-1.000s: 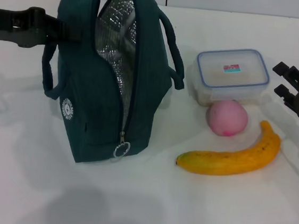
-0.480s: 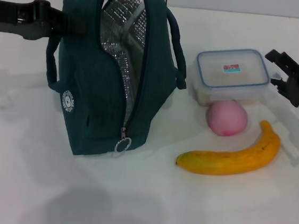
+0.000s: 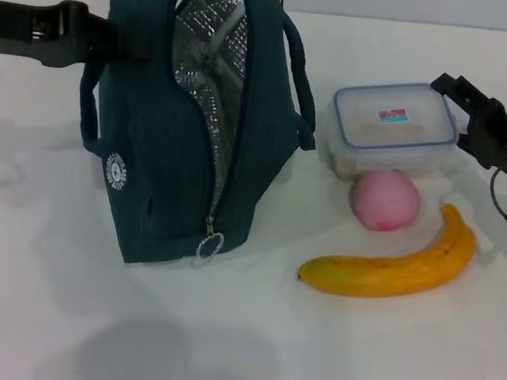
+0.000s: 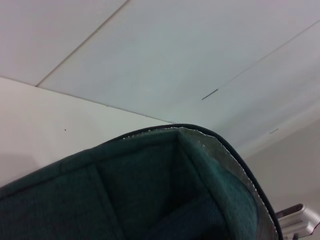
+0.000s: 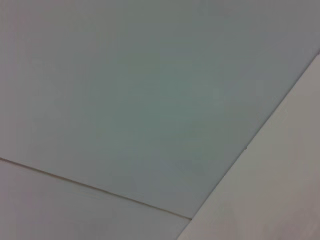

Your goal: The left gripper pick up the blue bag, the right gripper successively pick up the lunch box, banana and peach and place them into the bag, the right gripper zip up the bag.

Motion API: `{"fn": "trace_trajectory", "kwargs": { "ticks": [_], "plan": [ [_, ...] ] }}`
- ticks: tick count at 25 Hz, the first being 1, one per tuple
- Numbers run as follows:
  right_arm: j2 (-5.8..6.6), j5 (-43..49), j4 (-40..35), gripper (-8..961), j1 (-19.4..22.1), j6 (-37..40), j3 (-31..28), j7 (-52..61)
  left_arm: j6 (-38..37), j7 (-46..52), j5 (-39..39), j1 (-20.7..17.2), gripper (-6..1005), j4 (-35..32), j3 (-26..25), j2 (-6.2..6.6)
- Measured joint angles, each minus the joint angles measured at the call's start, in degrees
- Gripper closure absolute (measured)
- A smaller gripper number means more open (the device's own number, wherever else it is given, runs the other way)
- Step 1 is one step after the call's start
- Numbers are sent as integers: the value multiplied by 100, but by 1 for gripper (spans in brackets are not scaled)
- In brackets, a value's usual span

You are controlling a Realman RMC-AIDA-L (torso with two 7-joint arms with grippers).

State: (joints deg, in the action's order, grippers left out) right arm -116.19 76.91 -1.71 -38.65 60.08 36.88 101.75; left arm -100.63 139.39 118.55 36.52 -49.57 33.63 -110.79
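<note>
Right gripper [image 3: 458, 95] at the lunch box [image 3: 393, 128], bag held up.
Left gripper [image 3: 115, 41], jaws closed on the blue bag [image 3: 187, 129], keeps it upright and unzipped at counter [image 3: 238, 334] left; right jaws are open. Next: straddle box, lift. Peach [image 3: 385, 199], banana [image 3: 395, 264] wait nearer.

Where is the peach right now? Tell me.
In the head view the peach sits on the robot's right side of the table, touching the lunch box behind it, with the banana just in front.
</note>
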Motion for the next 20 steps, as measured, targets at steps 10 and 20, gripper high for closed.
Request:
{"fn": "trace_trajectory", "kwargs": {
  "ticks": [10, 20],
  "plan": [
    [0, 15, -49, 257, 119, 43, 5, -46, -18, -93, 1, -46, 953, 0, 4, -15],
    [0, -104, -46, 499, 149, 104, -50, -102, -19, -146, 2, -49, 952, 0, 20, -21]
  ]
}}
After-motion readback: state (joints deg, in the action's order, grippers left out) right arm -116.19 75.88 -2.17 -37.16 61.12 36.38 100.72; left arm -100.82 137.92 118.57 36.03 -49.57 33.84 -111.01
